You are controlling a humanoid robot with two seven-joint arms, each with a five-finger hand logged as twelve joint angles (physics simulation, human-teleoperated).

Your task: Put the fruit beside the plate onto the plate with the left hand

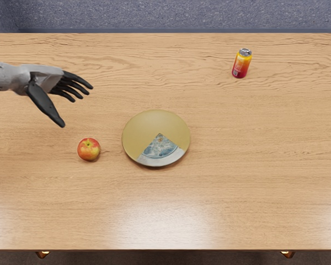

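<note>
The left hand point(54, 91) comes in from the left w/ fingers spread wide, holding nothing. The apple point(89, 149) sits on the table point(237, 182), just left of the plate point(146, 130), not on it. A can point(241, 63) stands far back on the right.
</note>
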